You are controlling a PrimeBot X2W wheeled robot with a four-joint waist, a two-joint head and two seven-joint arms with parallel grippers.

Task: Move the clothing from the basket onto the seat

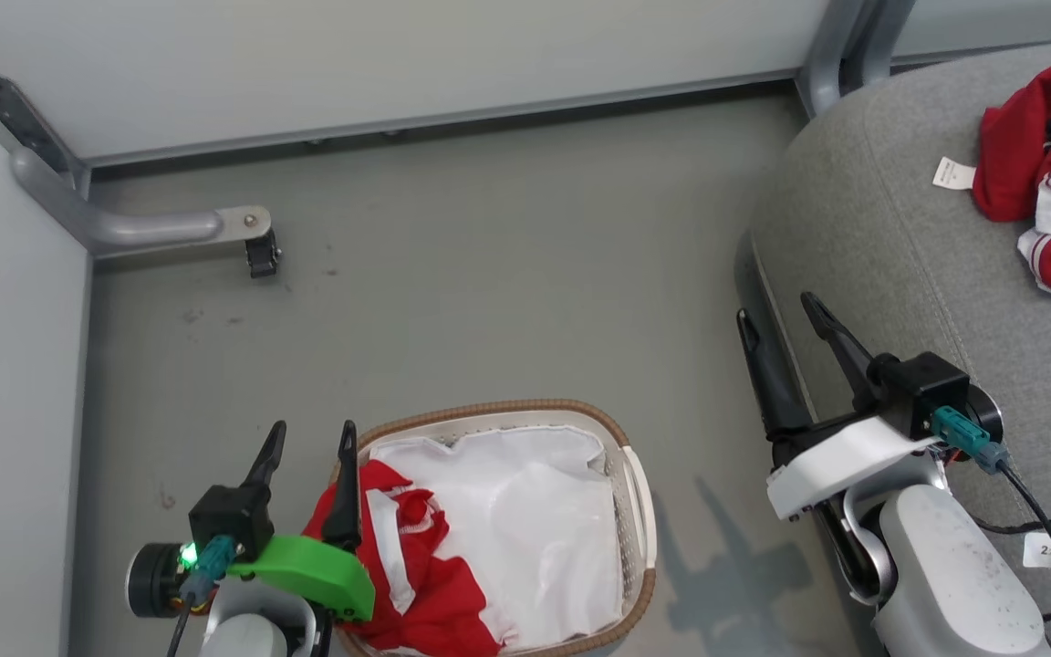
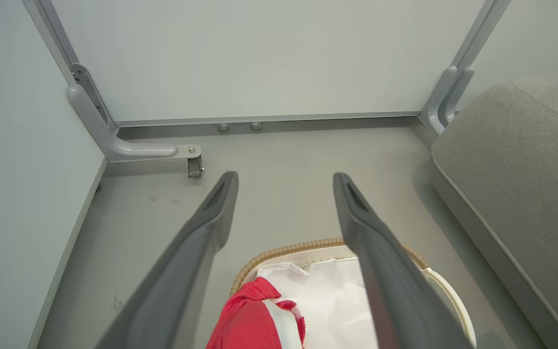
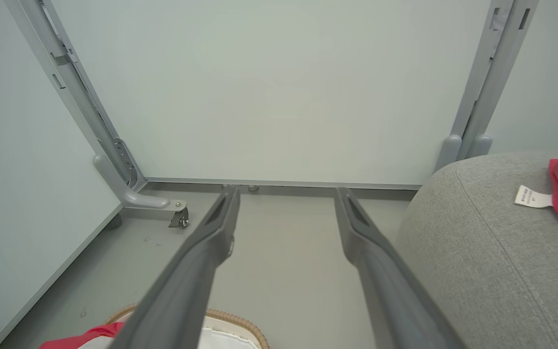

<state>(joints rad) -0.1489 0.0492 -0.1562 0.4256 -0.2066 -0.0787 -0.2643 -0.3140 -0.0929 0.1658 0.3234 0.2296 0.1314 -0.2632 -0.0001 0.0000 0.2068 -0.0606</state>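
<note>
The basket (image 1: 639,493) holds red clothing (image 1: 416,566) at its left end, the left gripper (image 1: 313,427) gaping just beside. Right of the basket — on the seat (image 1: 900,246) — lies a printed red garment (image 1: 1050,164); the right gripper (image 1: 776,307) gapes between.

Oval perforated plastic laundry basket (image 1: 639,497): you see white walls and a brown woven rim.
Plain cloth liner (image 1: 535,511): white all over.
Soft fabric garment in that basket (image 1: 434,593): red, with white stripes and trim.
Large woven-fabric sofa seat (image 1: 890,246): even grey.
Crumpled fabric garment on that seat (image 1: 1018,155): red, with white bands and a black-and-white graphic print; its small tag (image 1: 952,172) is white.
Left gripper (image 1: 314,426): dark fingers, and you'll spot a bright green cover.
Right gripper (image 1: 776,306): dark fingers, white cover.
Floor (image 1: 489,274): dull grey-green.
</note>
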